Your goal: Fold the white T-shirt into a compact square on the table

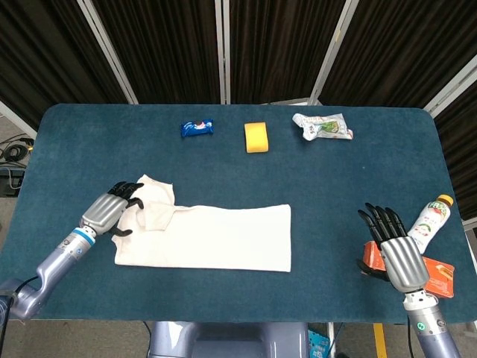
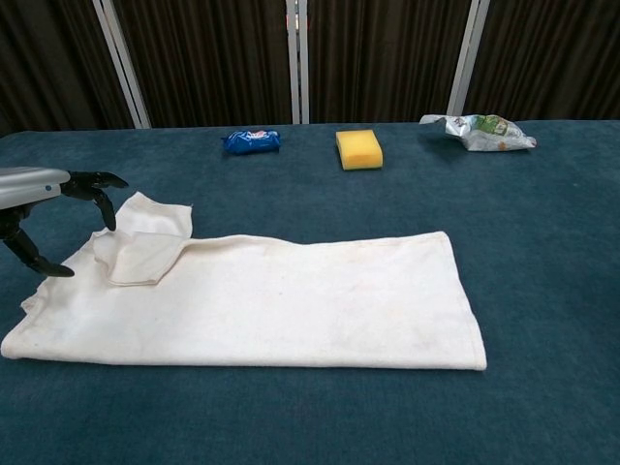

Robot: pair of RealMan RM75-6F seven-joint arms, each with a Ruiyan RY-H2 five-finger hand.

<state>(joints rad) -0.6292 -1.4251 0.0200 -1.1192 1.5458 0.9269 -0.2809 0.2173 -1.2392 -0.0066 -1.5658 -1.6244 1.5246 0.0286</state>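
Note:
The white T-shirt (image 1: 209, 236) lies folded into a long flat band on the blue table (image 1: 358, 179), with a bunched sleeve (image 2: 140, 247) turned over at its left end. My left hand (image 1: 112, 211) arches over that left end, fingers (image 2: 95, 186) curved down beside the sleeve and thumb at the shirt's edge, with no cloth plainly pinched. My right hand (image 1: 395, 250) hovers with fingers spread near the front right edge, far from the shirt. The chest view shows the shirt (image 2: 271, 300) and the left hand (image 2: 39, 189) but not the right.
Along the far side lie a blue snack packet (image 1: 197, 127), a yellow sponge (image 1: 256, 137) and a crumpled wrapper (image 1: 322, 126). A bottle (image 1: 428, 221) and an orange box (image 1: 440, 276) lie by my right hand at the front right corner.

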